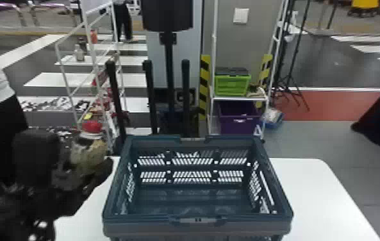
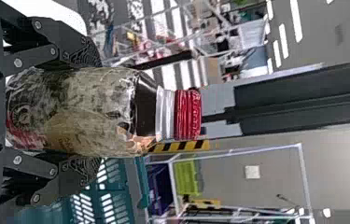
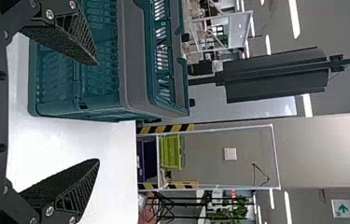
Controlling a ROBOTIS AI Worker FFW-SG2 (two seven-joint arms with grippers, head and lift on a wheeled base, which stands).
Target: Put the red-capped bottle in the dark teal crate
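The dark teal crate (image 1: pixel 195 228) sits on the white counter (image 1: pixel 323 195); its top is wide open, and its floor and holey walls show; the near rim has a handle in its middle, and the far rim dips in its middle.

The red-capped bottle (image 1: pixel 88 152) is up in the left gripper (image 1: pixel 78 160), just outside the crate, by its far left corner; the left fingers squeeze the bottle's fat part from two sides, and the red cap (image 2: pixel 188 115) sticks up past them; the bottle stands about upright; the gap from the fingers to the left rim looks thin, and I cannot tell if they touch.

The right gripper (image 3: pixel 99 112) has its fingers let go and spread wide, with nothing between them; in its wrist view one finger is in front of the crate's wall, and the other is in front of the counter's white top.

The counter goes out past the crate's right side, to a round far corner; the far edge of the counter peeks out on both sides of the crate; behind it, a white rack (image 1: pixel 238 99) has a bright green crate (image 1: pixel 231 86) on a shelf and a purple crate (image 1: pixel 238 123) under that.
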